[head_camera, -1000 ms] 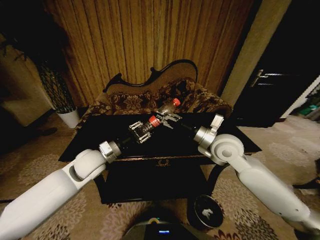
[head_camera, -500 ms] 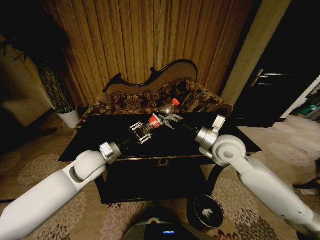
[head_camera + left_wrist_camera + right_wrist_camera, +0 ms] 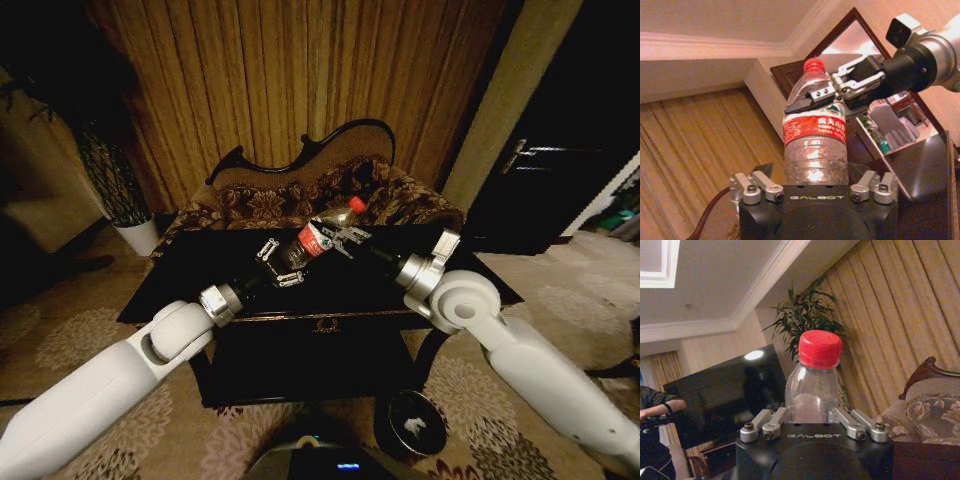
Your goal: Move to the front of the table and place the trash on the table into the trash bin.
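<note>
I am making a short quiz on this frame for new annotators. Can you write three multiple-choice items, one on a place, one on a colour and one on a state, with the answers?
1. Where is the bottle?
A. Lying inside the trash bin
B. Held in the air above the table
C. Standing on the sofa seat

2. What colour is the bottle's cap?
A. Red
B. Blue
C. White

3. How is the bottle held?
A. By the left gripper alone
B. By neither gripper
C. By the right gripper alone

Answers:
1. B: the head view shows it between the arms over the black table, while the trash bin sits on the floor below.
2. A: the right wrist view shows a red cap.
3. C: the left gripper is opening around its lower body and the right gripper clamps its upper part.
</note>
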Available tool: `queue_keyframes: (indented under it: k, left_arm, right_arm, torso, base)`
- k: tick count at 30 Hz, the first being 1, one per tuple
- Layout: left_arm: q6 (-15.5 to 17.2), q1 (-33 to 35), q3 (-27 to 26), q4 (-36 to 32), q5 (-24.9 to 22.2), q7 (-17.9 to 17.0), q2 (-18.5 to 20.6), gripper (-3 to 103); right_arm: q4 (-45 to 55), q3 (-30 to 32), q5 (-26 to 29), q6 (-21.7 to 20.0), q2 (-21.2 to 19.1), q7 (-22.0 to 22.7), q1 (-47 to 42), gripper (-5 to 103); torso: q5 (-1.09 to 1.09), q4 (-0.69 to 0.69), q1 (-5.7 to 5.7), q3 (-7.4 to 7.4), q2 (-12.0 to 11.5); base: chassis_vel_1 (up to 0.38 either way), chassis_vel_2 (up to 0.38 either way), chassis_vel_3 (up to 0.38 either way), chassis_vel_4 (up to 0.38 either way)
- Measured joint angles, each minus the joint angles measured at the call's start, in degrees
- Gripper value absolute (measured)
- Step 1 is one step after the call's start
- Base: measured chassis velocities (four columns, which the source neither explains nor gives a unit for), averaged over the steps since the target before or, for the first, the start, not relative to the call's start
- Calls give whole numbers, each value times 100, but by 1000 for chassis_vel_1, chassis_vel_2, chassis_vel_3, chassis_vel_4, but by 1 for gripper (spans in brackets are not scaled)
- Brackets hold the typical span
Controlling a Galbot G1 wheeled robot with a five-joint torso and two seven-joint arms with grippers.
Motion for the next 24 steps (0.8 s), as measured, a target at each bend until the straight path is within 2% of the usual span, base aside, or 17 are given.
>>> queue_keyframes:
  k: [2, 3, 5, 11, 13, 14, 16, 17, 19, 21, 22, 23, 24]
  left_arm:
    - [-42, 14, -9, -23, -7, 1, -1, 92]
    - [-42, 14, -9, -23, -7, 1, -1, 92]
    - [-69, 66, -68, -60, -35, -3, 0, 99]
    - [-102, 158, -302, -145, -211, 27, 69, 100]
    - [-24, 418, -791, -298, -524, 14, 177, 100]
    - [-24, 418, -791, -298, -524, 14, 177, 100]
    - [54, 725, -1277, -364, -711, -59, 239, 100]
    - [54, 725, -1277, -364, -711, -59, 239, 100]
    - [241, 999, -1708, -411, -1081, -293, 268, 100]
    - [303, 1057, -1810, -421, -1183, -395, 262, 100]
    - [420, 1181, -2055, -430, -1407, -732, 190, 100]
    - [514, 1233, -2201, -436, -1551, -909, 118, 100]
    - [514, 1233, -2201, -436, -1551, -909, 118, 100]
  right_arm:
    - [-19, 47, -8, 2, -9, -2, -28, 27]
    - [-19, 47, -8, 2, -9, -2, -28, 27]
    - [-62, 138, -27, 9, -9, -1, -87, 27]
    - [-218, 332, -85, 93, 11, 81, -229, 27]
    - [-453, 697, -572, 133, 13, 93, -449, 27]
    - [-453, 697, -572, 133, 13, 93, -449, 27]
    - [-563, 1037, -778, 159, 7, 123, -633, 27]
    - [-563, 1037, -778, 159, 7, 123, -633, 27]
    - [-665, 1299, -1078, 197, -14, 203, -822, 27]
    - [-694, 1354, -1188, 216, -18, 227, -870, 27]
    - [-748, 1512, -1547, 249, -20, 377, -1023, 27]
    - [-755, 1571, -1656, 249, -9, 464, -1085, 27]
    - [-755, 1571, -1656, 249, -9, 464, -1085, 27]
  torso:
    - [-1, 0, 0, 0, 0]
    - [-1, 0, 0, 0, 0]
    - [-1, 0, 0, 0, 0]
    - [0, 0, 0, 0, 0]
    - [0, 0, 0, 0, 0]
    - [0, 0, 0, 0, 0]
    - [0, 0, 0, 0, 0]
    - [0, 0, 0, 0, 0]
    - [0, 1, 0, 0, 0]
    - [0, 0, 0, 0, 0]
    - [0, 0, 0, 0, 0]
    - [0, 0, 0, 0, 0]
    - [0, 0, 0, 0, 0]
  base:
    - [0, 0, 0, 0]
    - [0, 0, 0, 0]
    - [0, 0, 0, 0]
    - [0, 0, 0, 0]
    - [0, 0, 0, 0]
    - [0, 0, 0, 0]
    - [0, 0, 0, 0]
    - [0, 0, 0, 0]
    - [0, 0, 0, 0]
    - [0, 0, 0, 0]
    - [0, 0, 0, 0]
    - [0, 0, 0, 0]
    - [0, 0, 0, 0]
